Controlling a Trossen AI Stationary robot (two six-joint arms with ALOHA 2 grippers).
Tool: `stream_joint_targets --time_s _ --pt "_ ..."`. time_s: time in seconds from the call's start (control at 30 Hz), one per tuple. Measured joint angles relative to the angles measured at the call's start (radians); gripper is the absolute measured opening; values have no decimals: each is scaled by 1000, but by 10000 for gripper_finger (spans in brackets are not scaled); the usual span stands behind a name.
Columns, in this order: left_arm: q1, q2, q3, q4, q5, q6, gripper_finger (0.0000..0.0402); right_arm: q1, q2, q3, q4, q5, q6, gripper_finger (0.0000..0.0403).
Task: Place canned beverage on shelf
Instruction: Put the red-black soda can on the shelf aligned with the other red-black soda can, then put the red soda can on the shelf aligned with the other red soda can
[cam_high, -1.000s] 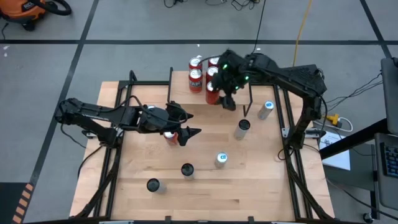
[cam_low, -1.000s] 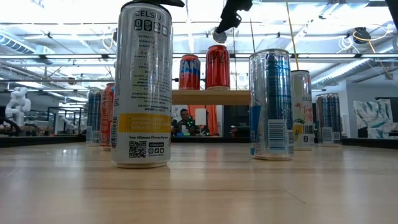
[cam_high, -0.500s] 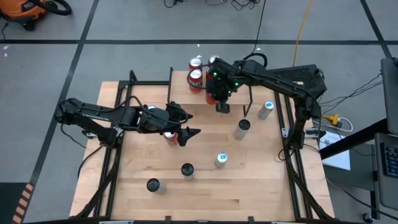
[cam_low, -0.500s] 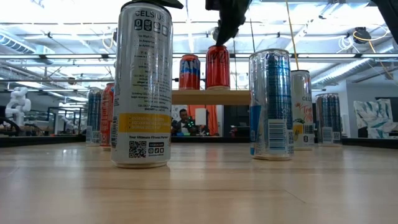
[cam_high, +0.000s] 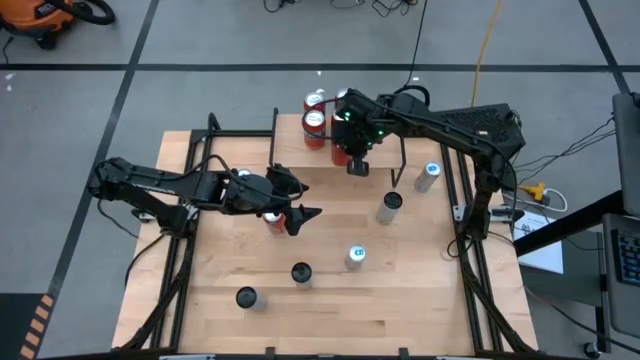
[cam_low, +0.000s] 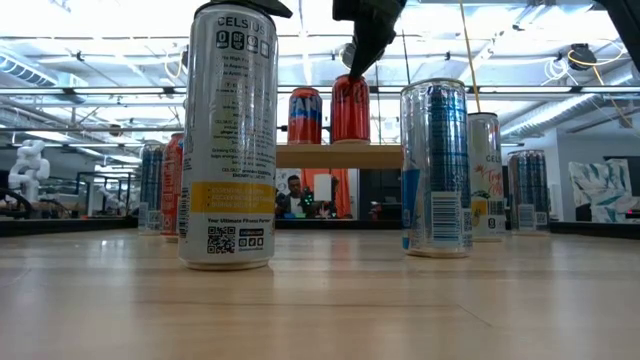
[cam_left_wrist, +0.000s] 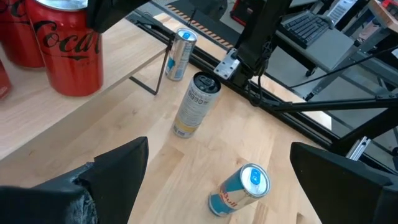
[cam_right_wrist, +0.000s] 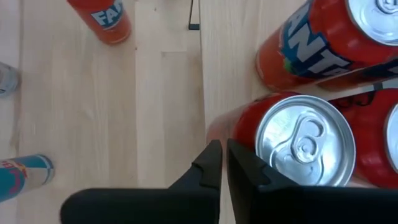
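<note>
Where wooden shelf (cam_low: 340, 155) stands, cylindrical red cans (cam_low: 350, 108)

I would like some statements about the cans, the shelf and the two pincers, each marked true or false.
1. The right pincer is shut and holds nothing. True; its fingers meet beside the red Coca-Cola can with the silver lid.
2. The small wooden shelf on thin black legs carries no cans. False; red and orange cans stand on it.
3. The left pincer is open. True; its fingers stand wide apart over the wooden table.
4. The blue and silver Red Bull can stands on the shelf. False; it stands on the table.
5. The tall white Celsius can lies on its side. False; it stands upright.
</note>
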Motion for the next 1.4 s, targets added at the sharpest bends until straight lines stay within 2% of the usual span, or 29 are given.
stream_joint_targets --time_s 0.2,0.37,0.57,0.7,0.9,1.17,1.4 --pt "0 0 0 -5 0 -17 395 7 0 0 -3 -10 12 1" --pt "6 -11 0 -104 0 -103 395 19 -21 0 -22 -110 74 0" --pt "7 -26 0 -362 25 -103 395 49 -68 0 -31 -190 145 0" --pt "43 -28 0 -565 129 -133 395 73 -104 0 -30 -192 191 0" --pt "131 -17 0 -796 197 -164 395 107 -129 0 -31 -191 264 0" --pt "255 18 -46 -807 368 -208 398 156 -129 0 -31 -191 278 0" --pt "234 31 -51 -725 345 -181 400 167 -129 0 -46 -190 273 0"
